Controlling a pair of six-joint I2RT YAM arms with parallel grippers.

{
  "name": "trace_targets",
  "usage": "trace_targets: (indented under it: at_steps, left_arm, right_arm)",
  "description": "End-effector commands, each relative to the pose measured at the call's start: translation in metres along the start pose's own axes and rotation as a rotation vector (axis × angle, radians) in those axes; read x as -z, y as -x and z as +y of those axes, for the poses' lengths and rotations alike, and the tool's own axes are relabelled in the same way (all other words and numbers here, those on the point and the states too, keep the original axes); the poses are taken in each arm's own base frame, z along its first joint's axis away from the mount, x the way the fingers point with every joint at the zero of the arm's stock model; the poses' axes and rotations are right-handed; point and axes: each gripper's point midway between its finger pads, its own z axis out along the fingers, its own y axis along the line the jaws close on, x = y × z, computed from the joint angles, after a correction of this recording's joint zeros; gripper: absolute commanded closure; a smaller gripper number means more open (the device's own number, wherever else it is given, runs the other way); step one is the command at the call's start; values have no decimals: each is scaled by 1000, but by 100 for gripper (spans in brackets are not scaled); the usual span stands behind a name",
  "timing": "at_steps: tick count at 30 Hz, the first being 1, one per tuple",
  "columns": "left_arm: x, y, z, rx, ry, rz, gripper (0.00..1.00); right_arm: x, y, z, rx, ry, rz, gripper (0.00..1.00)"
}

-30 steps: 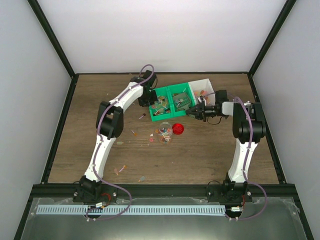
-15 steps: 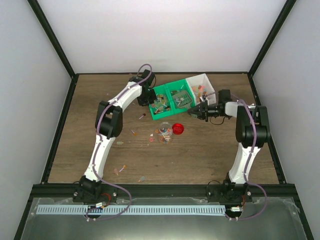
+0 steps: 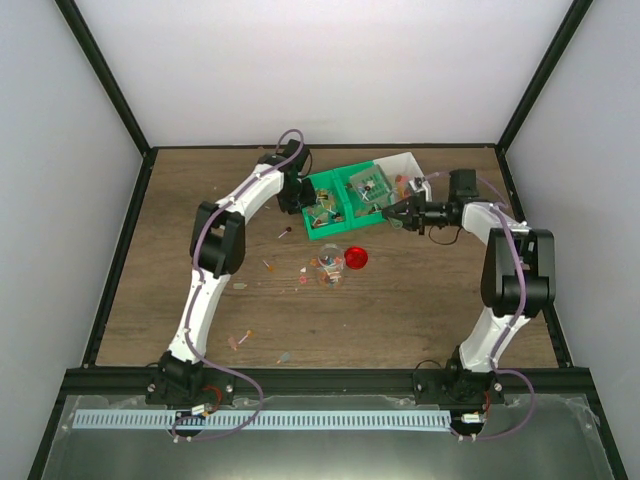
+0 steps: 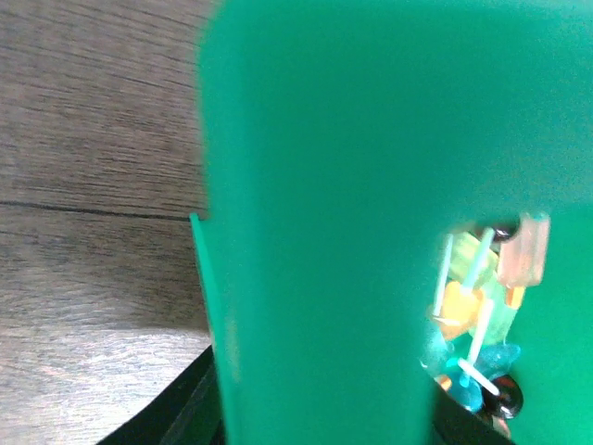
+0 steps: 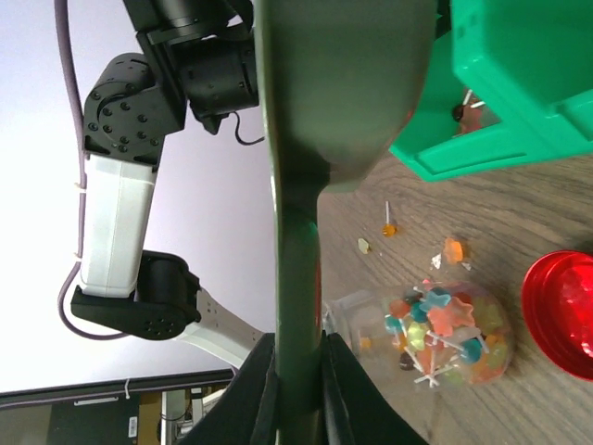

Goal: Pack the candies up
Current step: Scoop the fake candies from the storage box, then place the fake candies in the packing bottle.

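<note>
The candies fill a green two-part bin (image 3: 322,232) and a white bin (image 3: 412,162); more lie in a clear jar (image 3: 330,269) standing upright. My right gripper (image 3: 399,213) is shut on the handle of a green scoop (image 3: 369,187), which hangs over the green bin with a few candies in it. In the right wrist view the scoop handle (image 5: 298,278) runs up from between the right gripper's (image 5: 298,362) fingers, with the jar (image 5: 435,334) behind. My left gripper (image 3: 296,199) straddles the bin's left wall (image 4: 315,232); whether it still presses that wall is hidden.
A round red lid (image 3: 356,258) lies right of the jar. Loose candies are scattered on the wood: one on a stick (image 3: 285,232), others (image 3: 267,266) left of the jar, and some near the front (image 3: 240,340). Black frame posts stand at the table's corners.
The right arm's elbow has swung out to the right, and the scoop has risen from the green bin's right compartment with candies in it. The left arm has stayed at the bin wall.
</note>
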Motion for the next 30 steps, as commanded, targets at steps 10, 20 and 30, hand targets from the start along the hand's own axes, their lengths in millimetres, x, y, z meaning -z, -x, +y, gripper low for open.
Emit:
trace_targets:
  at_steps: [10, 20, 30]
  left_arm:
    - [109, 1, -20, -162, -61, -138, 46]
    - [130, -38, 25, -201, -44, -141, 44]
    - [136, -52, 36, -251, -52, -144, 44]
  right_arm:
    - [-8, -70, 40, 48, -75, 32, 99]
    - [-13, -144, 84, 55, -128, 50, 99]
    - [-13, -196, 81, -11, -253, 76, 99]
